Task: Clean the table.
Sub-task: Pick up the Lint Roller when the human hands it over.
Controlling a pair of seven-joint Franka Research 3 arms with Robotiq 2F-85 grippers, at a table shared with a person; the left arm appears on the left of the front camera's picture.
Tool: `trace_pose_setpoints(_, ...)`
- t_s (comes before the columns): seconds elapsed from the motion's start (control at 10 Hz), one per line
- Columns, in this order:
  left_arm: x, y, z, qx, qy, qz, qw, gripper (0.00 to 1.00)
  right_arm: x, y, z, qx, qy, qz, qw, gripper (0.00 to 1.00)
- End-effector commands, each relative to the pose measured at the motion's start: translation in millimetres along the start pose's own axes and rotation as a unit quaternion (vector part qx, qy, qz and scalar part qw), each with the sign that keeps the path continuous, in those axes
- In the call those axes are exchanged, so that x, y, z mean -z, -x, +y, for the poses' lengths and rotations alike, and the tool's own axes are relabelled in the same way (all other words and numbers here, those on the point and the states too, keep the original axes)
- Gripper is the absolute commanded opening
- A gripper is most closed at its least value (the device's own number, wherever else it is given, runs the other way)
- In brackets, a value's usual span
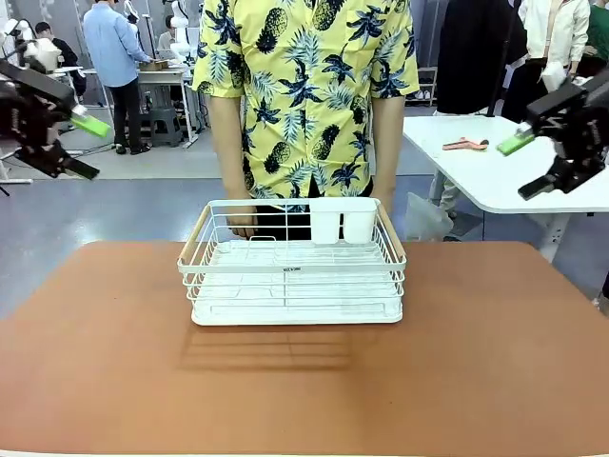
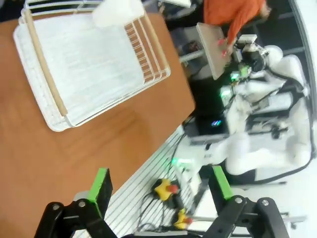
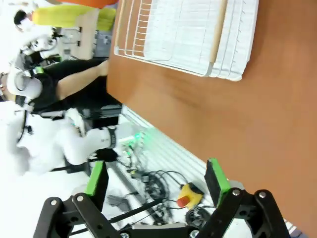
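Green-padded and black, the left gripper [image 1: 100, 152] hangs in the air at the far left, well above the table [image 1: 476, 371]. Its jaws are spread wide and released, with nothing between them. Its wrist view looks down past the fingers [image 2: 101, 186] onto a corner of the reddish-brown tabletop and, beyond the edge, onto two yellow emergency-stop boxes [image 2: 166, 188] with red buttons on the robot's slatted metal base. The table fills the lower half of the front view, its matte terracotta top bare around a white wire dish rack [image 1: 290, 269] standing in the middle, nearer the far edge. The rack has a wooden handle on each side, sits on a white drip tray [image 1: 295, 317] and carries a white cutlery holder [image 1: 343, 221] on its far rim. Behind it stands a person [image 1: 304, 95] in a yellow pineapple-print shirt, one hand [image 1: 242, 225] at the rack's far left corner. Further right is a white table [image 1: 504, 176] with a small red tool [image 1: 464, 145] lying on it. At the far right the right gripper [image 1: 520, 168] hovers high in front of that white table, claw likewise released and empty.
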State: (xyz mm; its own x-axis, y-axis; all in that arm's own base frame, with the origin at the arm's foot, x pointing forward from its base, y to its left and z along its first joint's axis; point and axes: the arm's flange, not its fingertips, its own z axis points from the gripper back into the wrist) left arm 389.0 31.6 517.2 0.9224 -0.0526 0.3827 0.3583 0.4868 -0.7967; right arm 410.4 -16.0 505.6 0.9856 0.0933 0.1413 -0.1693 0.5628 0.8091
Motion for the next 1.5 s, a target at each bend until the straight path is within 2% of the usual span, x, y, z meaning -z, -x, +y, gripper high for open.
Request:
trace_pose_setpoints(0.0, -16, 12, 11, -0.030, 0.035, -0.059, 0.997, 1.00, -25, -3, -15, 0.022, -0.035, -0.023, 0.999, 1.00)
trace_pose_setpoints(0.2, -52, 19, 21, -0.058, 0.047, -0.098, 0.992, 1.00, -63, 5, -42, 0.048, -0.046, -0.069, 0.995, 1.00)
trace_pose_setpoints(0.4, -89, 33, 34, -0.046, 0.054, -0.102, 0.992, 1.00, -99, 13, -70, 0.084, -0.059, -0.100, 0.990, 1.00)
trace_pose_setpoints(0.6, -114, 44, 46, -0.048, 0.063, -0.108, 0.991, 1.00, -122, 13, -103, 0.103, -0.070, -0.089, 0.988, 1.00)
trace_pose_setpoints(0.9, -149, 59, 70, -0.060, 0.061, -0.128, 0.988, 1.00, -137, 14, -139, 0.143, -0.082, -0.104, 0.981, 1.00)
trace_pose_setpoints(1.2, -151, 61, 64, -0.059, 0.058, -0.121, 0.989, 1.00, -139, 17, -146, 0.150, -0.077, -0.106, 0.980, 1.00)
trace_pose_setpoints(1.3, -144, 56, 60, -0.052, 0.046, -0.113, 0.991, 1.00, -136, 18, -142, 0.130, -0.083, -0.093, 0.984, 1.00)
trace_pose_setpoints(1.4, -150, 63, 69, -0.073, 0.059, -0.137, 0.986, 1.00, -138, 18, -153, 0.164, -0.069, -0.106, 0.978, 1.00)
